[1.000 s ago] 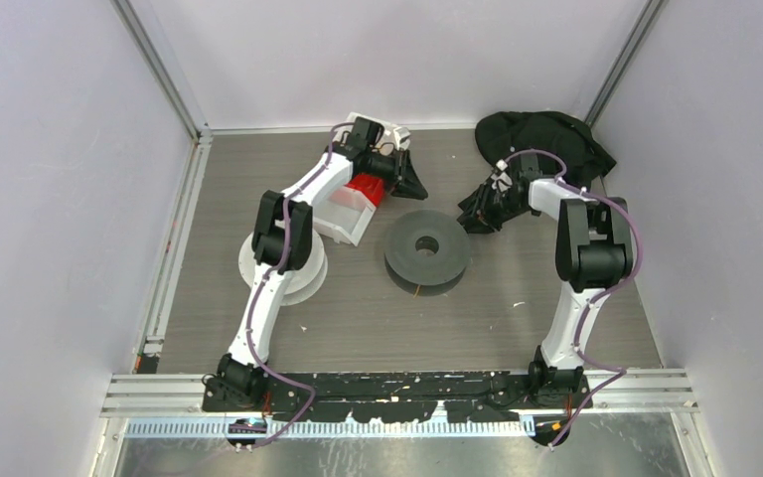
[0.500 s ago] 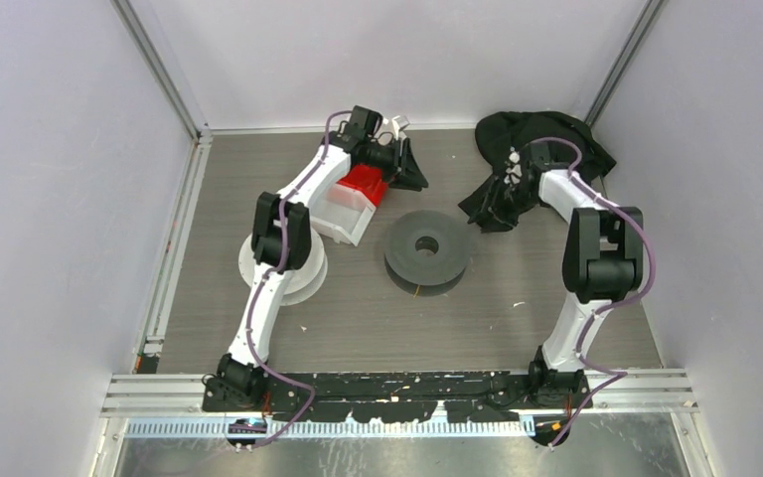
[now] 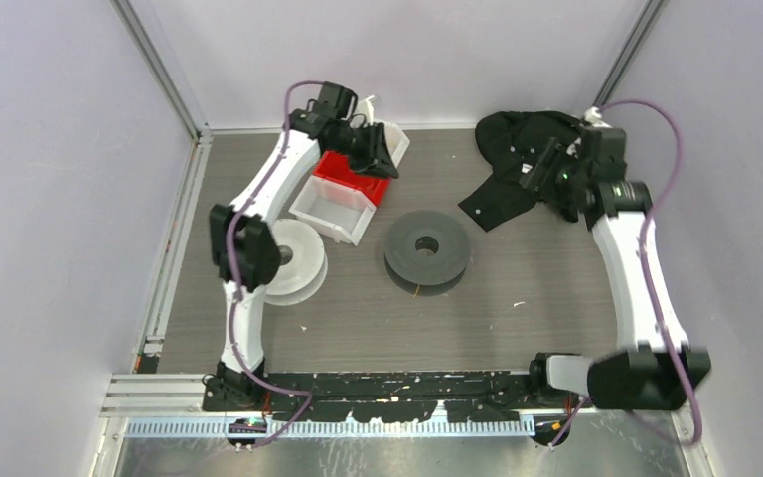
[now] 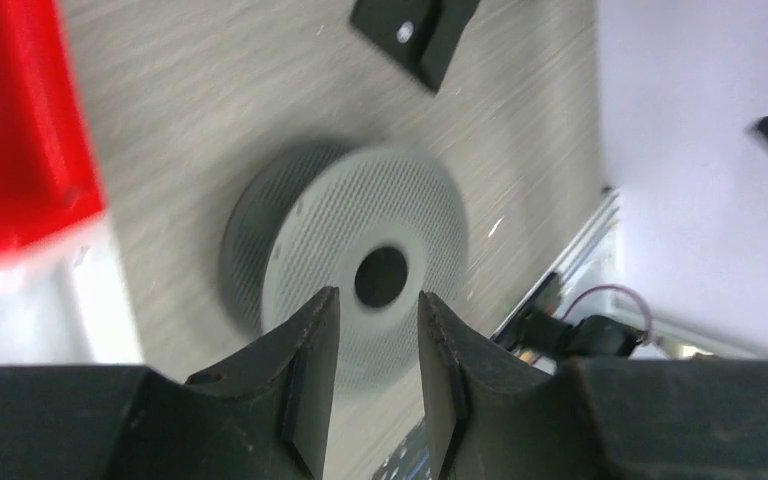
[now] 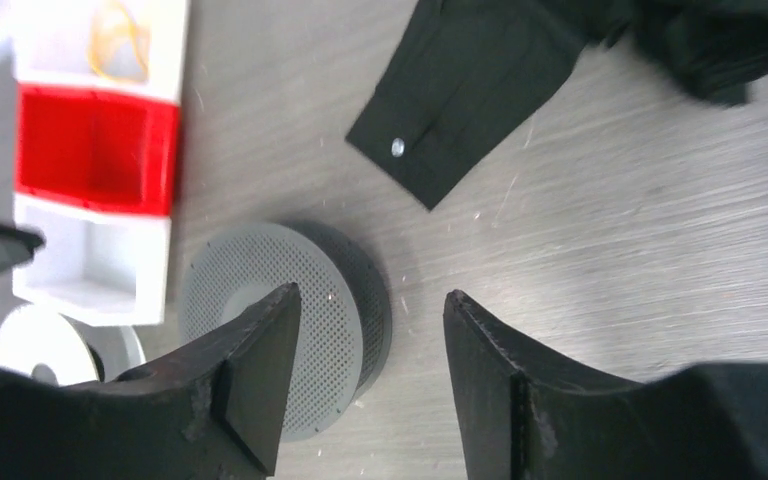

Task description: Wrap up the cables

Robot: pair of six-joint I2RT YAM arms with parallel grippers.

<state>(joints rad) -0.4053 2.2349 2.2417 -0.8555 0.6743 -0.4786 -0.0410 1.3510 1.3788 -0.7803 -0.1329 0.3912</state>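
My left hand [image 4: 373, 300] hangs over the far bins, its fingers a narrow slit apart with nothing between them. My right hand [image 5: 370, 296] hovers above the black cloth [image 5: 480, 80], fingers set wider and empty. The cables [image 5: 120, 38] show only from my right wrist: a small yellow-orange coil in the far white bin [image 5: 55, 45], cut off by the top edge. From above, my left hand covers most of that bin, so I cannot see the coil there. The red bin [image 3: 350, 179] sits next to it. The grey spool [image 3: 427, 246] lies flat mid-table [image 3: 517, 318]; an orange fleck at its near foot is too small to identify. My left arm partly hides the white spool [image 3: 296, 260].
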